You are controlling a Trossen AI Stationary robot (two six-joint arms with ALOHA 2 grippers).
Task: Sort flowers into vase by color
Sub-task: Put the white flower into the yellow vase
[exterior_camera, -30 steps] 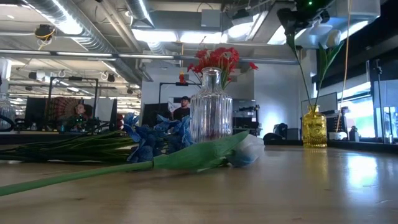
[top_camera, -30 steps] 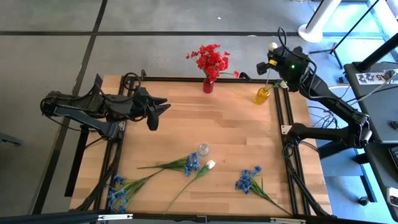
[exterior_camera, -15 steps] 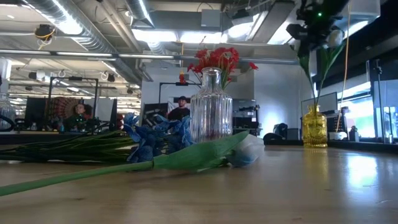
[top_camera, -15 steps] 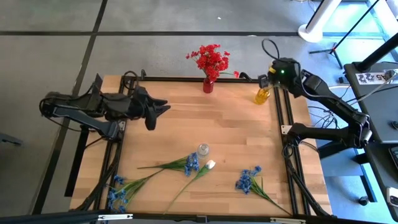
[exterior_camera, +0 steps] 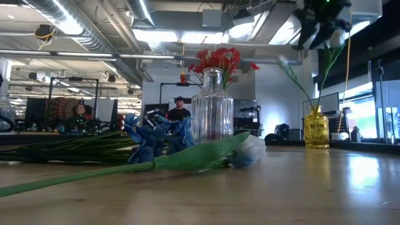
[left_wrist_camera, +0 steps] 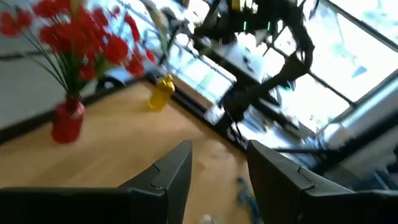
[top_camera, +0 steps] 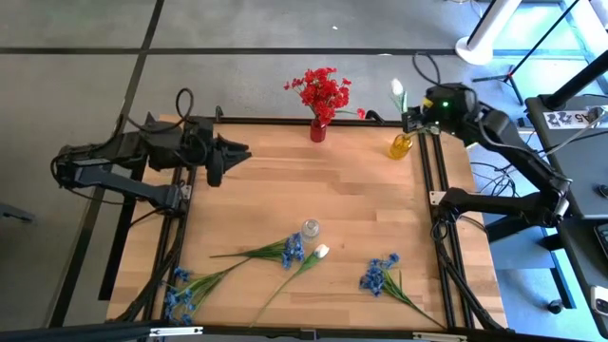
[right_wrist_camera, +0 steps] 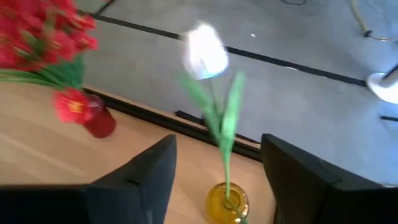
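Looks like an open-plan office or lab floor set up for robot testing. The low view shows exposed silver ducting [exterior_camera: 75, 28] and long ceiling light strips [exterior_camera: 169, 35] overhead, with rows of monitors [exterior_camera: 37, 112] and a couple of people [exterior_camera: 179, 109] sitting at workstations in the background. From above, the wooden desk [top_camera: 361, 199] sits in a black metal frame on a smooth grey floor [top_camera: 266, 28], with loose cables [top_camera: 494, 176] trailing off one side.
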